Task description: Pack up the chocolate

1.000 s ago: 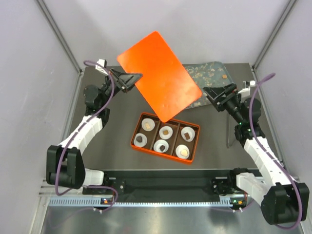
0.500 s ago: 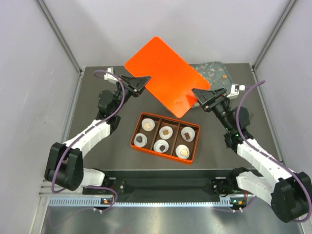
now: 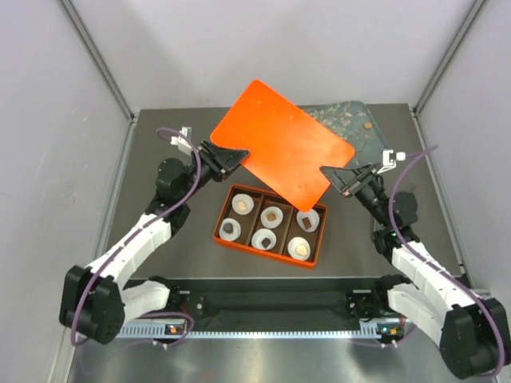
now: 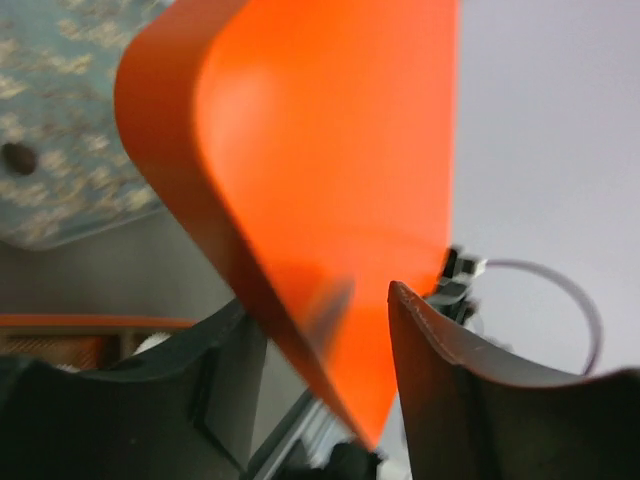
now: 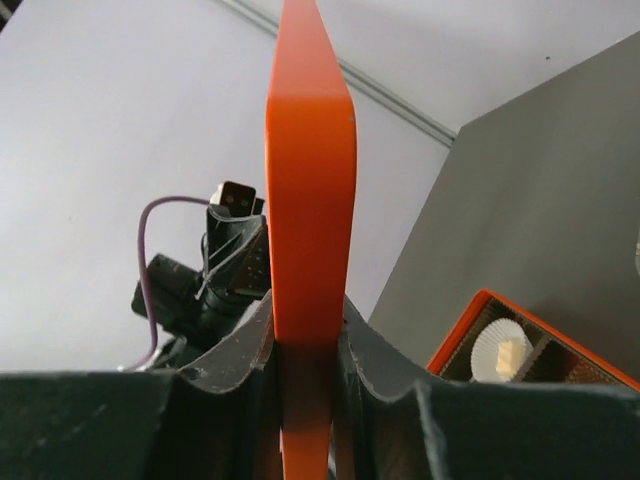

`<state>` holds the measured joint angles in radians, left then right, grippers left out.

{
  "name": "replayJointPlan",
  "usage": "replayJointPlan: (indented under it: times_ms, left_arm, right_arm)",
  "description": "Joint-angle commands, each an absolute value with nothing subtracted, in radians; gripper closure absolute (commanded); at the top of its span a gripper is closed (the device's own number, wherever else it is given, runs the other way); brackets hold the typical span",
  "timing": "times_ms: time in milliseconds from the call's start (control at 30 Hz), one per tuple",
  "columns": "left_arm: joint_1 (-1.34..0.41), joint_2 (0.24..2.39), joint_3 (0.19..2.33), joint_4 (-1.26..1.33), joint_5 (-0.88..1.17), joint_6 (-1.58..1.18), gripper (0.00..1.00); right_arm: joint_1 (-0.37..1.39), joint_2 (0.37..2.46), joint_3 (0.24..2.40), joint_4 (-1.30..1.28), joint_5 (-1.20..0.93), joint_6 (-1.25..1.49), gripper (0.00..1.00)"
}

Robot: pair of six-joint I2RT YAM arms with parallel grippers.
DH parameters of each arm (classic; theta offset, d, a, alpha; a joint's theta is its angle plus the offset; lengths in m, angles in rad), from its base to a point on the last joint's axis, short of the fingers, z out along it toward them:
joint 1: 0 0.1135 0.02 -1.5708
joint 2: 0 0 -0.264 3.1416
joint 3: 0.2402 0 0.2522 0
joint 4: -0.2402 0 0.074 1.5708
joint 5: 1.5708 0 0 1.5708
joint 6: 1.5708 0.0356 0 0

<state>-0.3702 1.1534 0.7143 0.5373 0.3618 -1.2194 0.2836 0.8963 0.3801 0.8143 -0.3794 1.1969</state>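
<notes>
The chocolate pieces [image 3: 271,215] sit in white paper cups inside the orange box [image 3: 226,238] at the table's middle. One more brown piece [image 3: 366,125] lies on the patterned tray [image 3: 351,120] at the back right. The orange lid [image 3: 283,152] hangs tilted over the box's rear. My right gripper [image 3: 331,175] is shut on the lid's right edge [image 5: 310,200], both fingers pressed against it. My left gripper [image 3: 231,155] stands open around the lid's left edge [image 4: 300,200], with a gap beside the rim. A pale piece [image 5: 510,352] shows in the right wrist view.
The patterned tray [image 4: 60,180] lies behind the lid with one dark piece [image 4: 18,157] on it. Grey walls close in the table on three sides. The arms' bases stand along the near edge.
The lid has come down and forward toward the box. My right gripper has closed on its right edge. My left jaws have widened around the left edge.
</notes>
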Motion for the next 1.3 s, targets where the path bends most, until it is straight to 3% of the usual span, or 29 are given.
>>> replayJointPlan:
  times_ms: [0,133,267,333,467,733,933,1033,1267]
  left_arm:
    - [-0.359,1.043,0.777,0.2,0.446,-0.996,0.43]
    - [-0.359,0.945,0.816,-0.133,0.358,-0.8,0.38]
    - [-0.35,0.876,0.845,-0.27,0.318,-0.665,0.34]
    - [-0.347,0.893,0.9,-0.374,0.286,-0.617,0.29]
    - [-0.338,0.98,1.018,-0.474,0.275,-0.467,0.28]
    - [-0.305,1.089,1.131,-0.571,0.37,-0.361,0.27]
    - [-0.246,1.072,1.057,-0.542,0.5,-0.348,0.27]
    - [-0.184,1.078,0.993,-0.432,0.682,-0.402,0.27]
    - [-0.117,1.114,0.904,-0.304,0.832,-0.492,0.3]
  right_arm:
    - [0.152,0.822,0.356,0.801,-0.59,1.152,1.0]
    - [0.063,0.785,0.356,0.767,-0.832,1.173,1.0]
    - [0.046,0.733,0.357,0.675,-0.884,1.171,1.0]
    - [0.048,0.718,0.368,0.606,-0.902,1.152,1.0]
    - [0.046,0.703,0.432,0.441,-0.957,1.046,1.0]
    - [0.046,0.675,0.426,0.408,-0.977,1.048,1.0]
    - [0.044,0.75,0.351,0.692,-1.014,1.201,1.0]
    - [0.044,0.787,0.33,0.765,-1.029,1.233,1.0]
    - [0.041,0.85,0.308,0.844,-1.022,1.253,1.0]
